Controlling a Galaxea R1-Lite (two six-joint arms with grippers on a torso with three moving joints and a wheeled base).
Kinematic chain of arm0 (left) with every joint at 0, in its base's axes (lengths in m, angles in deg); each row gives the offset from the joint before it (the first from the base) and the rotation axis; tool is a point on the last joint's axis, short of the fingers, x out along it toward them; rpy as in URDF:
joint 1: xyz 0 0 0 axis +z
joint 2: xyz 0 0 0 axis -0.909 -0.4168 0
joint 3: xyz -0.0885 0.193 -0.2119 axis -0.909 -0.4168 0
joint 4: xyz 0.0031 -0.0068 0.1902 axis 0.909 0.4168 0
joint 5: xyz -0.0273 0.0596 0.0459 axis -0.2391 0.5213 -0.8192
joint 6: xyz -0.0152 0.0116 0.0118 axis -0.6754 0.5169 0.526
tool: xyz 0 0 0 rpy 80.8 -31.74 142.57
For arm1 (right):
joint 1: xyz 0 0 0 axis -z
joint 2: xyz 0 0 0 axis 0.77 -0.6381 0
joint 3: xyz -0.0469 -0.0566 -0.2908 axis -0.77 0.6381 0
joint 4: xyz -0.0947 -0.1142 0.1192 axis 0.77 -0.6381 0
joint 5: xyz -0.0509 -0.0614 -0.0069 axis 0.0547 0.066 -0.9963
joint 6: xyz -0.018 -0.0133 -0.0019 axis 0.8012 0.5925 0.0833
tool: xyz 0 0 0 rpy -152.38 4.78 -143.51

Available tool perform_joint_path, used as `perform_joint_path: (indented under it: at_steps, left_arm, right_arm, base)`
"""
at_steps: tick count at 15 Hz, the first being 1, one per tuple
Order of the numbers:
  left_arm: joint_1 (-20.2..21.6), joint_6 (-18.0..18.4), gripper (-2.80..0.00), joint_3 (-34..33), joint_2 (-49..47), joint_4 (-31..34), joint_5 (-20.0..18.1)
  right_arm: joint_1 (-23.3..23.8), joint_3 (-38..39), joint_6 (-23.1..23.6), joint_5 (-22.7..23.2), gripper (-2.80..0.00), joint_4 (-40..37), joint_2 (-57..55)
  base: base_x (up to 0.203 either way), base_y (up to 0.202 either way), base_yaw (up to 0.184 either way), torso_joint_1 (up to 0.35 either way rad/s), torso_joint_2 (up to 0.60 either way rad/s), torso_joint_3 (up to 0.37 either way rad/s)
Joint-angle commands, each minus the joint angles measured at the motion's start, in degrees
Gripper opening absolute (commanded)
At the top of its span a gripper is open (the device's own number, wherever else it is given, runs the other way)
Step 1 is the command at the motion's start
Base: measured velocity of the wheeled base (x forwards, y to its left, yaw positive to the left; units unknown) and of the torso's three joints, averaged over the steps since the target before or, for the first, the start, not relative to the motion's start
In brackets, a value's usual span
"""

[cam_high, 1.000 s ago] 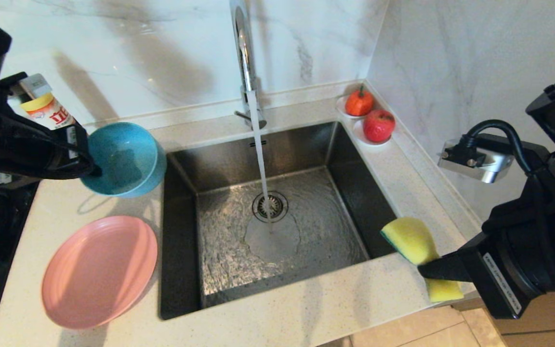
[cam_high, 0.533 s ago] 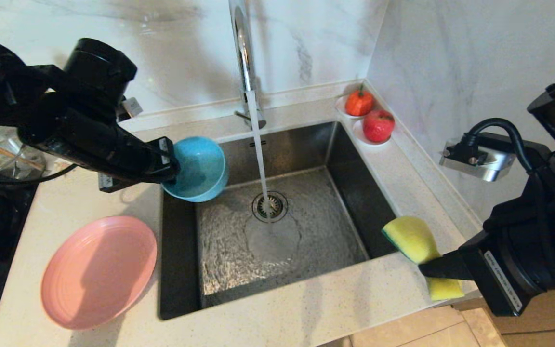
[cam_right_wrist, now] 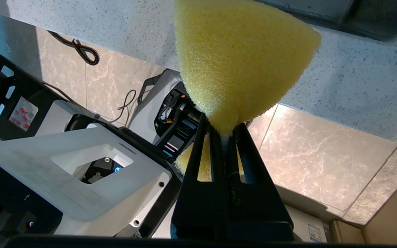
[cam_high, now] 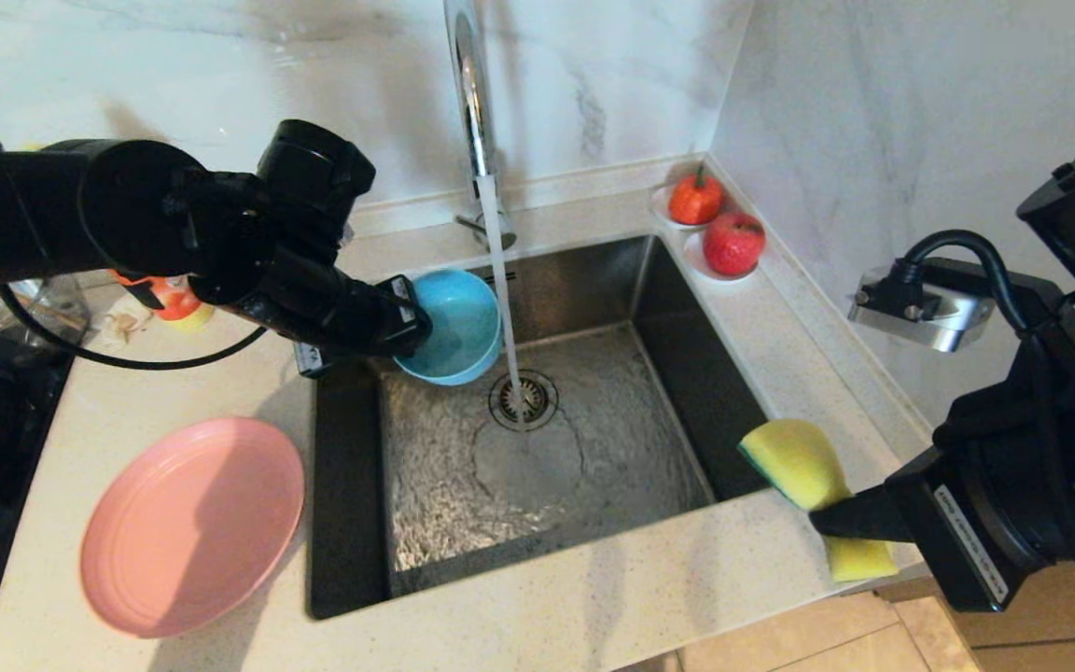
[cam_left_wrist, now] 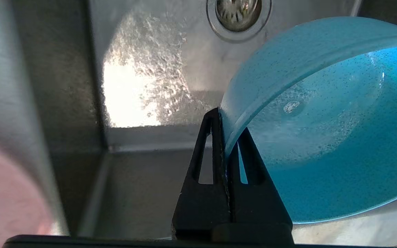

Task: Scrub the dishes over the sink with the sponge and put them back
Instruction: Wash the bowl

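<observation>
Bowl (cam_high: 453, 322) over sink (cam_high: 593, 280), left of tap stream (cam_high: 503, 299)

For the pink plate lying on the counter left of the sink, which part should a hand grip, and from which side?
Grip the pink plate at its rim, on the edge facing the sink. It lies flat and is wide and shallow, so only the thin raised rim offers a pinch. That edge probably allows the shortest carry over the basin, though the plate's nearness to the sink edge may crowd the fingers.

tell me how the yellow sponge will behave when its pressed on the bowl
Likely soft: the sponge pinches to a narrow waist where the right gripper clamps it. It probably bends rather than pushes firmly. The teal bowl, held by its rim, may twist in the left gripper.
</observation>
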Motion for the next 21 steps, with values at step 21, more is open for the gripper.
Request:
perform_joint_path:
  at_steps: [21]
  left_arm:
    - [-4.0,-3.1,-2.8,0.7,-6.5,-4.0,2.3]
  right_arm:
    - [0.4,2.7,-0.2,0.0,-2.8,3.3,1.6]
  base:
    - [0.0,0.0,0.0,0.0,0.0,0.0]
